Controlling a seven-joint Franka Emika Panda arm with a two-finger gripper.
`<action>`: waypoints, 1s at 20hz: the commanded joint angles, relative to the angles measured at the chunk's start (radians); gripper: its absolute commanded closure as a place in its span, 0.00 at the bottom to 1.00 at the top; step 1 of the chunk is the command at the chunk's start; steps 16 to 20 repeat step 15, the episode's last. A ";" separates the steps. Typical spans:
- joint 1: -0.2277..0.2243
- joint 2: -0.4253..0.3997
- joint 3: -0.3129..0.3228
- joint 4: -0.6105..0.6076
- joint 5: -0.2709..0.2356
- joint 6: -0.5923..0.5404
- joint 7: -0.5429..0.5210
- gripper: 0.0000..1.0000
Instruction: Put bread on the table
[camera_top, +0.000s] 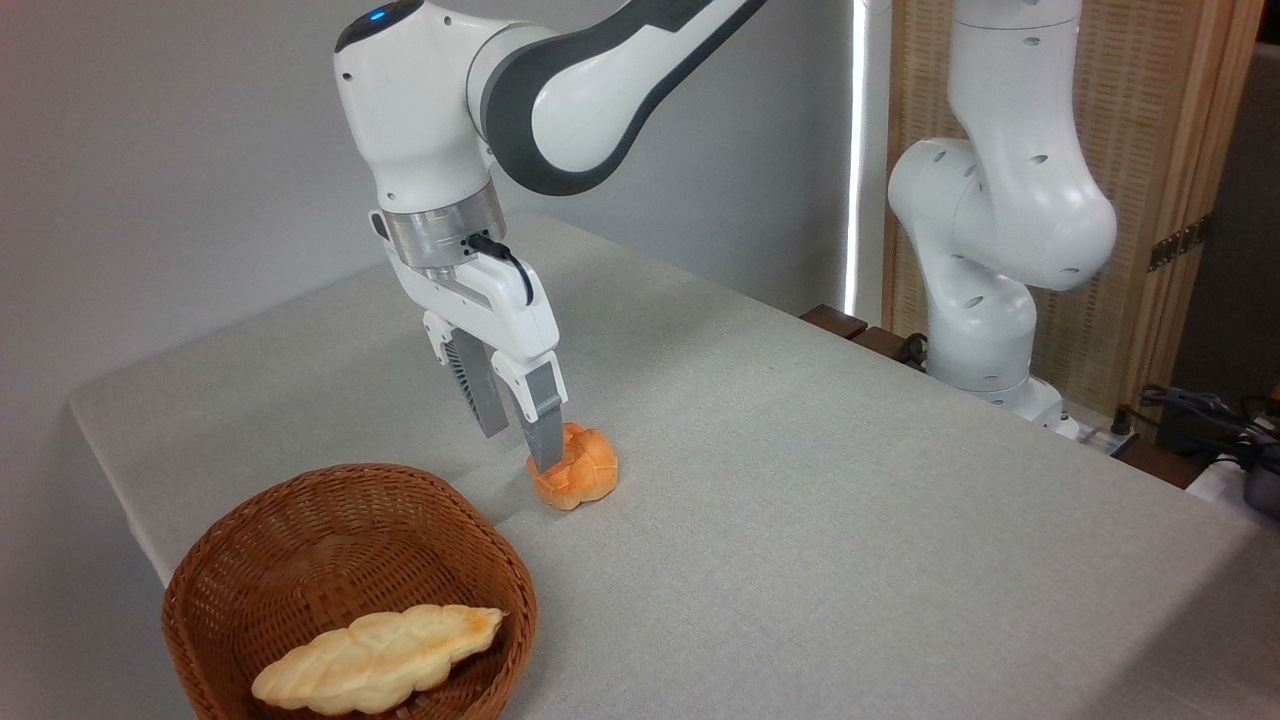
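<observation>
Wicker first: the brown basket (350, 570) sits nearest, at the table's near left corner, and only the pale braided loaf (378, 660) lies in it. Just beyond its rim, on the bare grey cloth of the table (850, 520), rests the knotted orange roll (577, 468), out of the basket and apparently flat on the surface.

My pincer (518, 435) hangs over the roll's left side. One fingertip seems to touch or overlap the roll's edge and the other stands off to the left, so I read my fingers as spread with nothing pinched between them, though the angle leaves the contact itself unclear.

I judge this to be the release step, the roll set down and my grip off it. The next move, as I see it, calls for a straight lift upward, clean enough that the near fingertip does not drag or tip the roll, then a retreat toward the table's far side where my base (1000, 390) stands.
</observation>
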 joint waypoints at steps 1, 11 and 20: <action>-0.004 -0.009 0.008 0.006 -0.018 0.013 0.017 0.00; -0.001 -0.006 0.019 0.040 -0.006 0.028 0.016 0.00; 0.000 0.002 0.022 0.039 -0.015 0.063 0.010 0.00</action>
